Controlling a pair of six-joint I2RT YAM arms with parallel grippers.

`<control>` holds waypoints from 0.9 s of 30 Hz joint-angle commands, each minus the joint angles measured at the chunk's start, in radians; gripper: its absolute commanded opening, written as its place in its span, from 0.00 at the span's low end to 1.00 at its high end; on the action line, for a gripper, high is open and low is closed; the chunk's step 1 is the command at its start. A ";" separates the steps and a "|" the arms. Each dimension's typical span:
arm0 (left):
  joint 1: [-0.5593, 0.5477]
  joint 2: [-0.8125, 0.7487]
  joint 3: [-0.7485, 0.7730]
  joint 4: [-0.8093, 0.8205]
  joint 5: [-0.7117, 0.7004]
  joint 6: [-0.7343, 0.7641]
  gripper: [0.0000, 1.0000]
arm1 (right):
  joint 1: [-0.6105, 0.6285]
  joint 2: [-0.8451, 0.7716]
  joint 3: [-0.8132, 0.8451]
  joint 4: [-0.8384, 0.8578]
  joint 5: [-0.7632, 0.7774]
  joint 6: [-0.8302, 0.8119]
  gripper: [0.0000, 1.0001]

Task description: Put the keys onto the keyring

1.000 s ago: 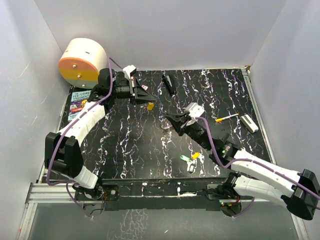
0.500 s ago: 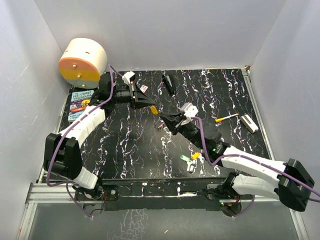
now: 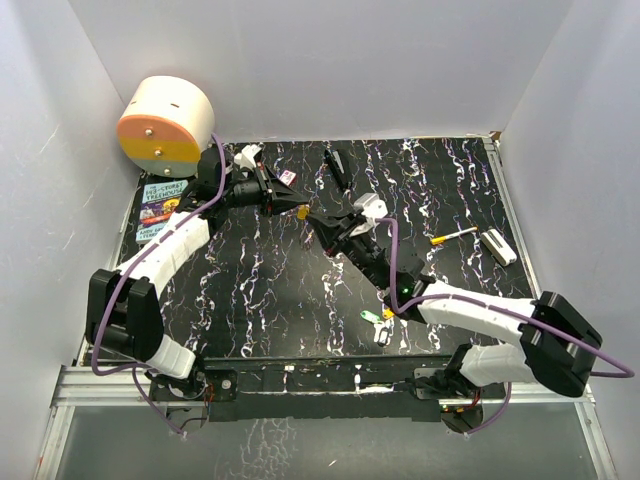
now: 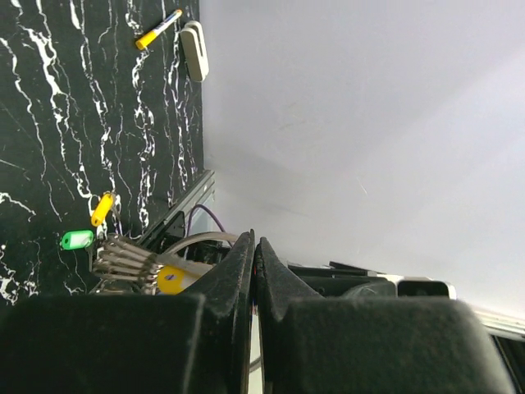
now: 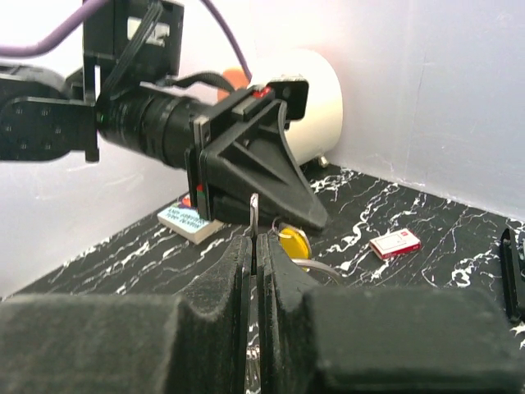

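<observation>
My left gripper (image 3: 303,207) is shut and holds the keyring (image 4: 123,263), a silver wire ring with a fan of grey keys and a round yellow tag (image 5: 293,242), above the table near its middle, a little toward the back. My right gripper (image 3: 316,221) is shut on a thin grey metal blade (image 5: 253,213), seemingly one small key, with its tips right at the left gripper (image 5: 246,164) and the ring. The loose keys lie on the table front centre: green (image 3: 368,317), yellow-orange (image 3: 388,311) and white (image 3: 382,335). Green (image 4: 76,240) and yellow-orange (image 4: 102,208) also show in the left wrist view.
A cream and orange cylinder (image 3: 165,125) stands at the back left with a book (image 3: 160,205) below it. A red-and-white box (image 3: 288,177) and a black stick (image 3: 337,168) lie at the back. A yellow marker (image 3: 452,236) and a white piece (image 3: 499,246) lie at the right.
My right gripper has moved up and left across the table until its tips meet the left gripper. The left gripper shifted slightly with the keyring. The loose keys have not moved.
</observation>
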 commanded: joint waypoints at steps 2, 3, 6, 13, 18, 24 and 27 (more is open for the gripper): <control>-0.004 -0.061 0.016 -0.050 -0.056 -0.017 0.00 | 0.017 0.023 0.082 0.161 0.084 0.025 0.08; -0.004 -0.061 0.017 -0.052 -0.060 -0.019 0.00 | 0.018 0.032 0.089 0.157 0.089 0.025 0.08; -0.005 -0.059 0.023 -0.055 -0.070 -0.022 0.00 | 0.022 0.050 0.092 0.156 0.108 0.034 0.08; -0.004 -0.068 0.015 -0.071 -0.074 -0.027 0.00 | 0.027 0.083 0.105 0.158 0.146 0.033 0.08; -0.004 -0.069 0.012 -0.070 -0.074 -0.032 0.00 | 0.027 0.110 0.113 0.162 0.152 0.030 0.08; -0.004 -0.072 0.011 -0.072 -0.073 -0.036 0.00 | 0.027 0.139 0.132 0.145 0.163 0.021 0.08; -0.004 -0.073 0.009 -0.071 -0.074 -0.037 0.00 | 0.027 0.146 0.132 0.150 0.166 0.023 0.08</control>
